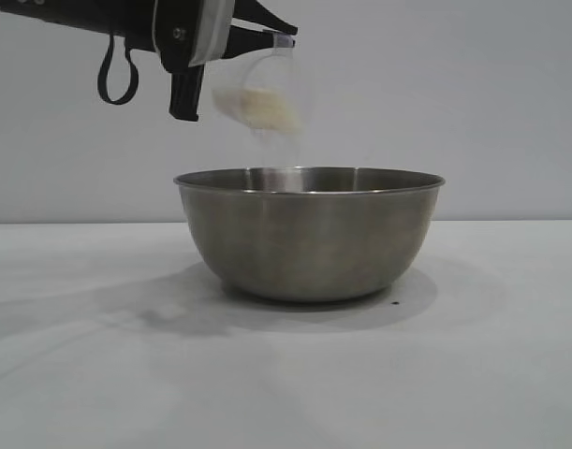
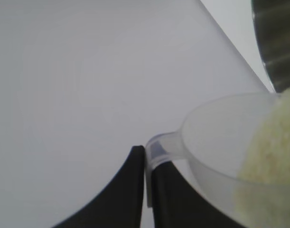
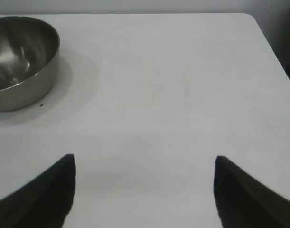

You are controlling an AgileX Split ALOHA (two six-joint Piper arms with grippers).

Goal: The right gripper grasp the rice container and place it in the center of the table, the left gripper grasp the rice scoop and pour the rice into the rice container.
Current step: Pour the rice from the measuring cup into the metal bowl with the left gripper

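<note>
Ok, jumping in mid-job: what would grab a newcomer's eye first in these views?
The big steel rice container sits on the white table, dominating the exterior view. Right above its rim, the left tool pinches the handle of the translucent rice scoop, tilted with rice heaped toward its lip. The right tool hangs open over bare table, off to the container's side.

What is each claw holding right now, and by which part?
The left claw pinches the rice scoop by its small side handle. The right claw is open, holding nothing.
</note>
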